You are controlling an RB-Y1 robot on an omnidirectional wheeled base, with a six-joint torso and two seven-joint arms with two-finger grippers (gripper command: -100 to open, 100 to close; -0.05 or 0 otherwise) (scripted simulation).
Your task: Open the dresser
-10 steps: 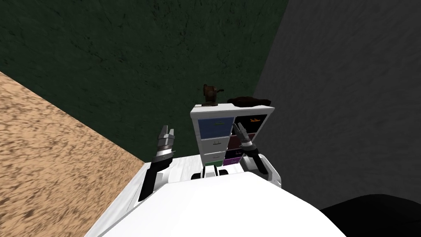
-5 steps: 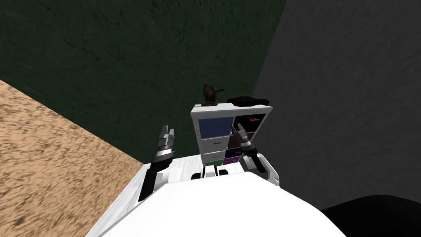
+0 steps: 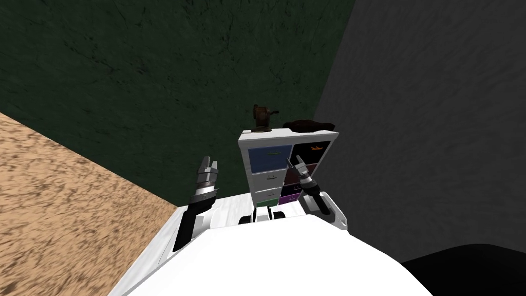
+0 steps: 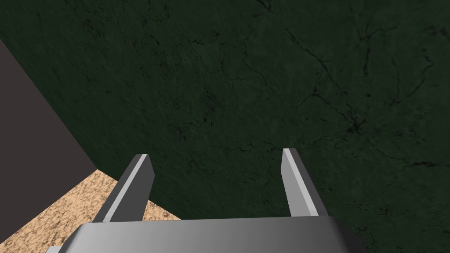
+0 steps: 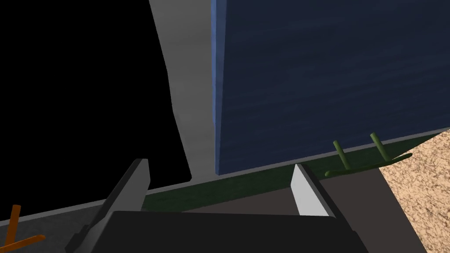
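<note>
A dark green wall (image 3: 154, 77) and a grey wall (image 3: 436, 128) meet in a corner above a whitish floor (image 3: 51, 205). The white dresser (image 3: 272, 135) stands in that corner, straight ahead of the right jaws and well off to the side of the left ones. On its top, beyond and above the right jaws, are a small brown object (image 3: 262, 117) and a dark flat thing (image 3: 308, 125).

The right arm (image 3: 313, 192) is the nearer one. Its jaws stand apart and empty, close in front of the dresser's upper row. They face the pale frame strip (image 5: 193, 110) that divides the blue drawer (image 5: 329, 79) from the black drawer (image 5: 79, 88). The left arm (image 3: 198, 205) is raised beside the dresser, jaws apart on nothing, facing the green wall.

The blue drawer's green handle (image 5: 364, 158) lies just outside the right jaws, past the lighter blade. The black drawer's orange handle (image 5: 17, 230) lies outside them on the other side, past the darker blade. Neither bar is between the blades yet.

The green bar's long axis runs roughly along the line that joins the two blades. By my judgement the next move needs a sideways shift toward that handle and a roll of the wrist, so the blades can close across the bar before any pull.
</note>
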